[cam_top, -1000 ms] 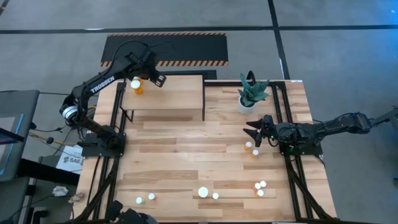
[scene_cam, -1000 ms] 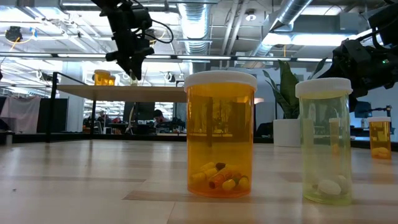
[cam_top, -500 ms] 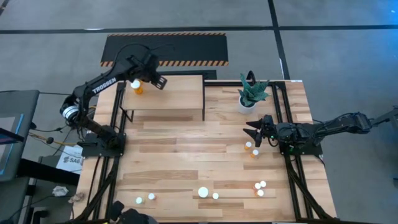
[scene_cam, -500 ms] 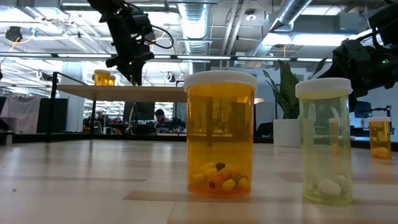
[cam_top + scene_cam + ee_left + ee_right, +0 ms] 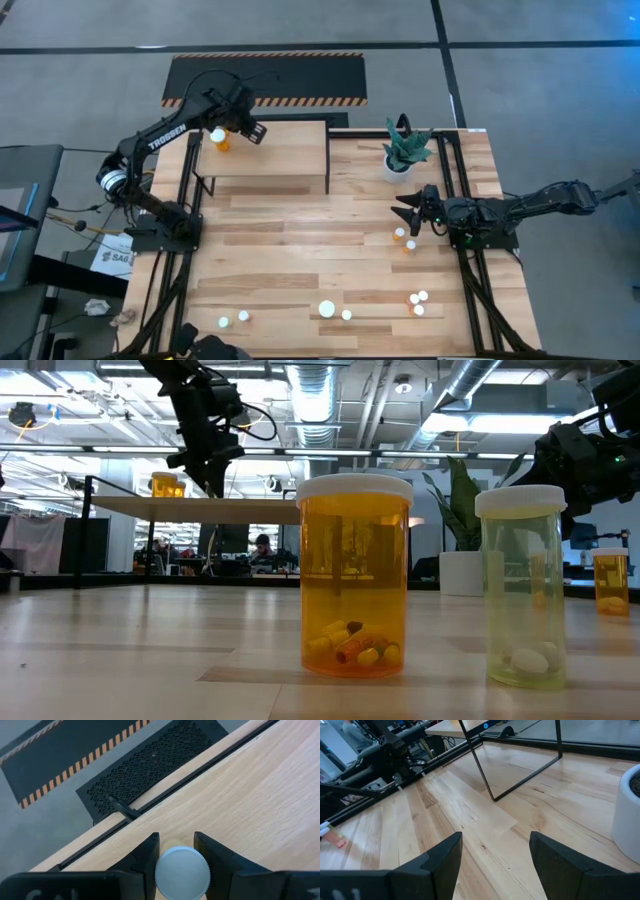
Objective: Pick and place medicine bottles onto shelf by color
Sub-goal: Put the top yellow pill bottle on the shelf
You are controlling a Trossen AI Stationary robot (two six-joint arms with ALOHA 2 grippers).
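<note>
The wooden table [image 5: 300, 260] carries the light-wood shelf [image 5: 275, 155] at its far left part, and the left arm reaches over that shelf's far left corner. A white pot with a green plant [image 5: 402, 152] stands on the table, beyond the right gripper's open jaws.

The left gripper [image 5: 176, 851] is above the shelf top with an orange medicine bottle [image 5: 219, 138] between its fingers [image 5: 147, 855]: the white cap [image 5: 182, 872] fills the gap, a finger close on each side, so the jaws are closed on the bottle. It stands upright on the shelf [image 5: 200, 508].

The right gripper [image 5: 408, 211] hangs low over the table's right part, its jaws wide apart and empty. Two small bottles [image 5: 404, 239] stand on the table just beside the jaws, on the near side.

Other bottles stand near the front edge, well apart from both grippers: a large orange bottle [image 5: 355, 575] and a yellowish bottle [image 5: 521, 586].
</note>
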